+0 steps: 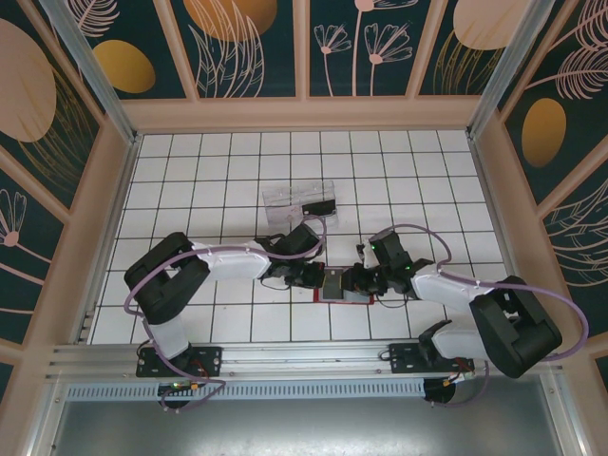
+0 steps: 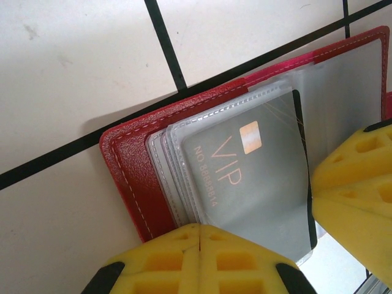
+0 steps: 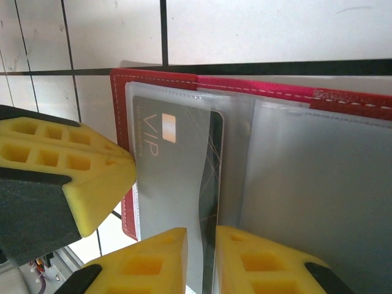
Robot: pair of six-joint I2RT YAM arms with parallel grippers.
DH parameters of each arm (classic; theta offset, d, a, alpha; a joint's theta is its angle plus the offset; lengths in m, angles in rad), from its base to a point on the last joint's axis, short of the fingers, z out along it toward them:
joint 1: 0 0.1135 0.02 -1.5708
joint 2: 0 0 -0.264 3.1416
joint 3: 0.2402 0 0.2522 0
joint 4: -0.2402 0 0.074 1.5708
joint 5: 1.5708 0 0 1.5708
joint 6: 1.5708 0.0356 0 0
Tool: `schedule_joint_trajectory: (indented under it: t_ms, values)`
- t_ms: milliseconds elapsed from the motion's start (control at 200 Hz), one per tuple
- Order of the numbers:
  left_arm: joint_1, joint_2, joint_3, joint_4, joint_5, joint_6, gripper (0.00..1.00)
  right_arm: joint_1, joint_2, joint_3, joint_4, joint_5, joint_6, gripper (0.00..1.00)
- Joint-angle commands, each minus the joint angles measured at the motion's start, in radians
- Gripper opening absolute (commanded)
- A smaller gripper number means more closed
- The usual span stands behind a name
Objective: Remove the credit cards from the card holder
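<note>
One red card holder (image 1: 343,288) lies open at lower centre; one credit card (image 3: 177,177) shows inside it (a VIP card); one clear tray (image 1: 299,201) sits above; two grippers.

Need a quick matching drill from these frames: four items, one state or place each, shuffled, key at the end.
Items:
1. left hand
2. right hand
3. card holder
4. clear tray

States or places:
A. lying open on the tiled table, red cover with clear sleeves
B. yellow fingers shut together, at the holder's edge
C. on the tiles beyond both arms
D. yellow fingers closing either side of the dark edge of the VIP card poking from its sleeve

Pairs: 1-B, 2-D, 3-A, 4-C
</note>
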Motion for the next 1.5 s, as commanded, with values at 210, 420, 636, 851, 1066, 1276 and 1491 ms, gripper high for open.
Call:
schedule_joint_trajectory:
  t_ms: [210, 420, 636, 851, 1066, 1276, 1491]
  values:
    - [0.002, 0.039, 0.006, -0.053, -0.005, 0.023, 0.00, -0.005, 0.009, -0.037, 0.053, -0.035, -0.006, 0.17]
    - [0.001, 0.044, 0.006, -0.052, 0.002, 0.025, 0.00, -0.005, 0.014, -0.050, 0.078, -0.051, 0.005, 0.17]
    - [0.001, 0.048, 0.005, -0.053, 0.006, 0.027, 0.00, -0.034, -0.006, -0.069, 0.101, -0.058, 0.026, 0.12]
    - [0.001, 0.056, 0.005, -0.055, 0.008, 0.028, 0.00, -0.040, -0.040, -0.086, 0.086, -0.043, 0.033, 0.08]
    - [0.000, 0.059, 0.000, -0.065, 0.000, 0.032, 0.00, -0.057, -0.083, -0.096, 0.036, -0.021, 0.027, 0.06]
    - [0.000, 0.055, 0.007, -0.088, -0.018, 0.040, 0.00, -0.084, -0.122, -0.106, -0.017, -0.015, 0.013, 0.04]
    - [0.000, 0.061, 0.012, -0.087, -0.015, 0.040, 0.00, -0.101, -0.148, -0.122, -0.003, -0.028, 0.028, 0.12]
